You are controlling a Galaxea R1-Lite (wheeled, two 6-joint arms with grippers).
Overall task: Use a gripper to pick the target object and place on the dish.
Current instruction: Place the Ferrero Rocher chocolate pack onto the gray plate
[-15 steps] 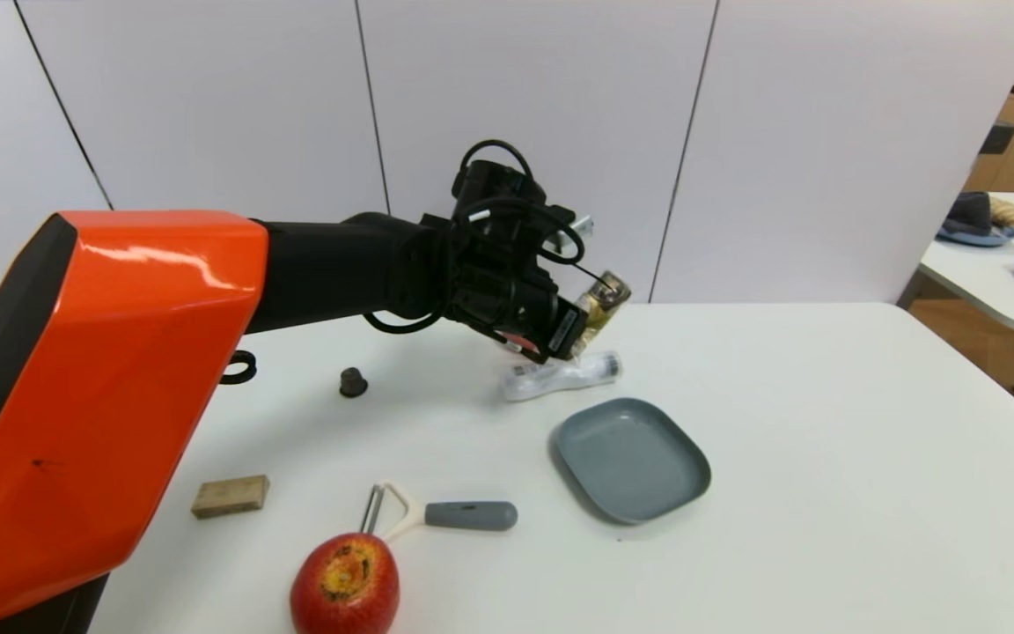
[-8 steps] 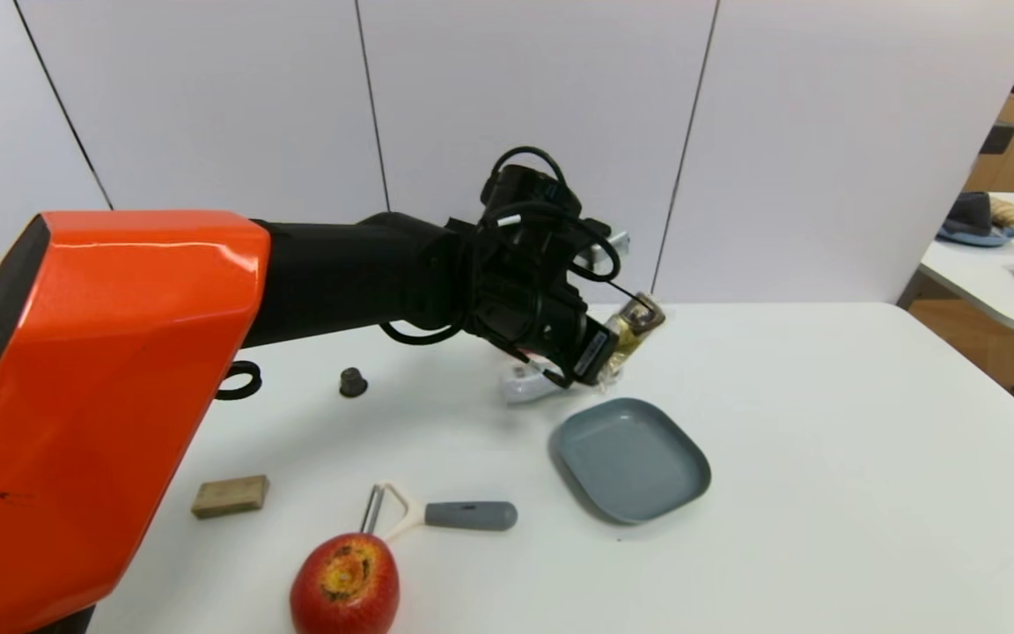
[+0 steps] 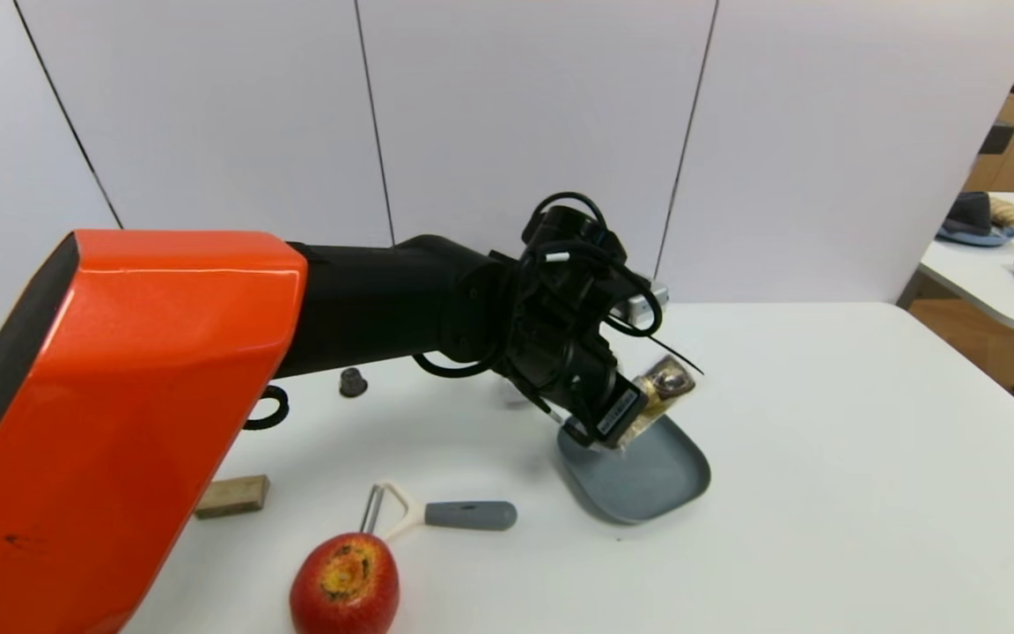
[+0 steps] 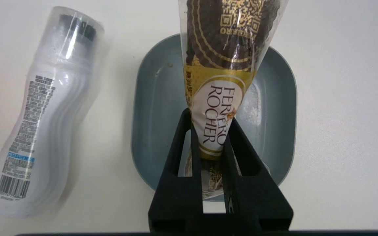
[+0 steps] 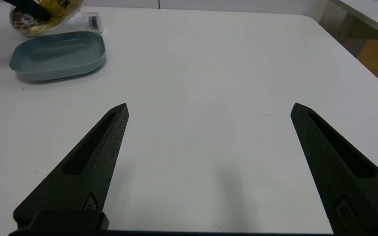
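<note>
Grey-blue dish (image 4: 146,108), dark brown and gold packet (image 4: 221,82) with white label, white surface (image 3: 824,458), red-yellow apple (image 3: 345,586)

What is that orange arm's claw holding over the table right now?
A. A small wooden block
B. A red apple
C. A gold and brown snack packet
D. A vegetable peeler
C: the left gripper is clamped on the snack packet above the grey-blue dish, while the apple, peeler and wooden block lie on the table.

The white table (image 3: 824,458) carries the dish (image 3: 648,480), apple (image 3: 345,584), peeler (image 3: 445,513), wooden block (image 3: 232,495) (partly hidden) and a bottle (image 4: 41,114)
</note>
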